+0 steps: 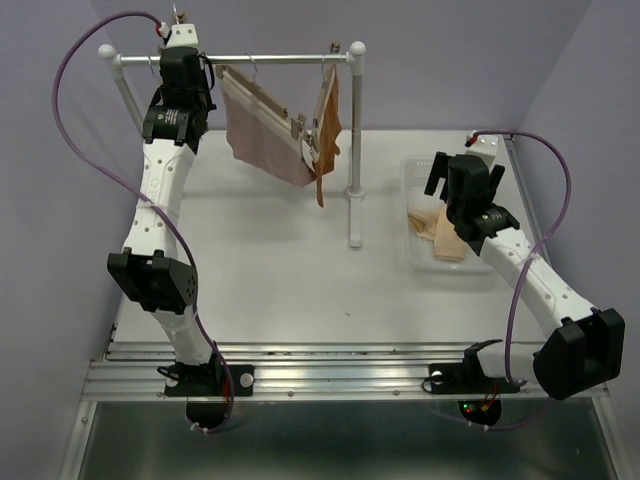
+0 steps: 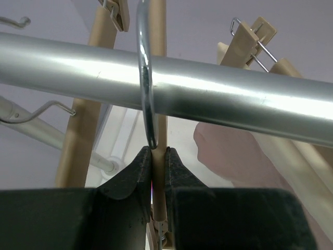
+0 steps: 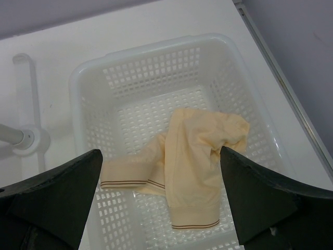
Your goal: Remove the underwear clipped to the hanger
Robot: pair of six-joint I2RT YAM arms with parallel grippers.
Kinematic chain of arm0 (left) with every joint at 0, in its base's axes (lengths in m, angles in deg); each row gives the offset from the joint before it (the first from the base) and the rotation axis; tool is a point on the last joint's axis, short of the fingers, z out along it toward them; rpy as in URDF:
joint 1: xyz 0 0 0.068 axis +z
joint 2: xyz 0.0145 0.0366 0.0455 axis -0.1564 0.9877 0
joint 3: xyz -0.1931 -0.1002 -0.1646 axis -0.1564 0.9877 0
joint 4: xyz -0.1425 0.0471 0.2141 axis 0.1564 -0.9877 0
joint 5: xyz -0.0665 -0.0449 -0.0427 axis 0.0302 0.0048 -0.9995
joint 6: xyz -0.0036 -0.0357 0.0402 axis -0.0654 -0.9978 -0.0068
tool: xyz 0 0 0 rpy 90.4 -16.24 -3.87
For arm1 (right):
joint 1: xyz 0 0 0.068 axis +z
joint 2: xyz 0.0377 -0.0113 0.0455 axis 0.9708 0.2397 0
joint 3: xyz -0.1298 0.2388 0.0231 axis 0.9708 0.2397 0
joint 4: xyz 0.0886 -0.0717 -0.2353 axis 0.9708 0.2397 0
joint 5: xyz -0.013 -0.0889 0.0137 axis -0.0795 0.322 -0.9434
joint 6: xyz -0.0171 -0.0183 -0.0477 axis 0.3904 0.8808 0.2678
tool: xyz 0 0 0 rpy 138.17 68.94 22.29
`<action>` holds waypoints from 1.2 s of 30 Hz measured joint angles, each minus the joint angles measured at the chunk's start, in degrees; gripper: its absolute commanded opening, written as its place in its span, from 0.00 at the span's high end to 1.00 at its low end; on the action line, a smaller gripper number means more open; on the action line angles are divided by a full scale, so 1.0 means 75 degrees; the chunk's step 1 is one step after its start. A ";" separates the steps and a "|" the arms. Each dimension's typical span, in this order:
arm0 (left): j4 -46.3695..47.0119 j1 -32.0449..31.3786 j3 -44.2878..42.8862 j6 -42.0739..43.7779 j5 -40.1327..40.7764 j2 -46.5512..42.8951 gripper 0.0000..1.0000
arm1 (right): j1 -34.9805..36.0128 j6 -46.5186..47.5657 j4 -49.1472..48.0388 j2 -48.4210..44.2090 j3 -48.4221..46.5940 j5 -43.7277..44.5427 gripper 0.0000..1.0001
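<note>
Left tool [image 2: 158,159] tight around hanger bar [image 2: 159,211], cream briefs [image 3: 192,156] in basket [image 3: 78,86]

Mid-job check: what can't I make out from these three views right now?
- Top external: left gripper fingertips hidden by its own wrist; clips' grip on the pink brief and rust brief too small.
- Left wrist: rail covers much of the wooden hanger; rust brief out of frame.
- Right wrist: basket's near rim hidden behind right gripper.

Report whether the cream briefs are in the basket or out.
In: the cream briefs lie crumpled on the floor of the basket, within its walls.
</note>
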 measured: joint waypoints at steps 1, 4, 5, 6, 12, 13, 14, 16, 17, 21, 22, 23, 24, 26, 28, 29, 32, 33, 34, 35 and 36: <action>0.0000 0.0000 0.0003 0.0015 -0.0012 0.0020 1.00 | 0.0000 0.0003 0.0003 0.0000 0.0003 0.0000 0.00; -0.0003 0.0015 0.0023 0.0041 -0.0064 0.0070 1.00 | 0.0000 0.0003 0.0000 0.0000 0.0003 0.0000 0.00; -0.0003 0.0015 0.0029 0.0041 -0.0076 0.0073 1.00 | 0.0000 0.0003 0.0000 0.0000 0.0003 0.0000 0.00; 0.0000 0.0015 0.0035 0.0044 -0.0085 0.0076 1.00 | 0.0000 0.0003 0.0000 0.0000 0.0003 -0.0003 0.00; 0.0058 0.0044 0.0184 0.0050 -0.0122 0.0076 1.00 | 0.0000 0.0003 0.0000 0.0000 0.0009 -0.0041 0.00; 0.0114 0.0047 0.0277 0.0047 -0.0134 0.0076 1.00 | 0.0000 0.0003 -0.0003 0.0000 0.0012 -0.0055 0.00; 0.0152 0.0047 0.0315 0.0044 -0.0131 0.0076 0.98 | 0.0000 0.0000 -0.0006 0.0000 0.0015 -0.0064 0.00; 0.0236 0.0050 0.0350 0.0035 -0.0134 0.0076 0.94 | 0.0000 0.0000 -0.0012 0.0000 0.0015 -0.0090 0.00; 0.0248 0.0050 0.0373 0.0035 -0.0134 0.0070 0.92 | 0.0000 0.0000 -0.0015 0.0000 0.0015 -0.0105 0.00; 0.0289 0.0050 0.0391 0.0032 -0.0140 0.0064 0.73 | 0.0000 0.0000 -0.0029 0.0000 0.0015 -0.0201 0.00; 0.0291 0.0050 0.0402 0.0035 -0.0146 0.0055 0.71 | 0.0000 0.0000 -0.0032 0.0000 0.0015 -0.0224 0.00; 0.0289 0.0050 0.0408 -0.0012 -0.0175 0.0044 0.67 | 0.0000 0.0000 -0.0035 -0.0003 0.0015 -0.0254 0.00; 0.0286 0.0050 0.0420 -0.0061 -0.0204 0.0032 0.64 | 0.0000 0.0000 -0.0038 -0.0003 0.0015 -0.0274 0.00; 0.0265 0.0047 0.0458 -0.0131 -0.0277 -0.0023 0.57 | 0.0000 0.0000 -0.0041 -0.0023 0.0023 -0.0329 0.00; 0.0233 0.0050 0.0495 -0.0198 -0.0347 -0.0093 0.49 | 0.0000 0.0000 -0.0047 -0.0070 0.0061 -0.0385 0.00; 0.0213 0.0050 0.0530 -0.0227 -0.0402 -0.0163 0.44 | 0.0000 0.0000 -0.0047 -0.0099 0.0093 -0.0408 0.00; 0.0189 0.0050 0.0597 -0.0388 -0.0516 -0.0373 0.01 | 0.0000 0.0003 -0.0041 -0.0195 0.0140 -0.0530 0.00; 0.0184 0.0050 0.0644 -0.0431 -0.0557 -0.0498 0.01 | 0.0000 0.0003 -0.0041 -0.0221 0.0143 -0.0560 0.00; 0.0181 0.0050 0.0705 -0.0495 -0.0597 -0.0629 0.01 | 0.0000 0.0003 -0.0044 -0.0254 0.0152 -0.0592 0.00; 0.0184 0.0050 0.0775 -0.0548 -0.0659 -0.0752 0.01 | 0.0000 0.0003 -0.0041 -0.0309 0.0166 -0.0624 0.00; 0.0181 0.0050 0.0845 -0.0621 -0.0734 -0.0965 0.01 | 0.0000 0.0003 -0.0047 -0.0350 0.0184 -0.0644 0.00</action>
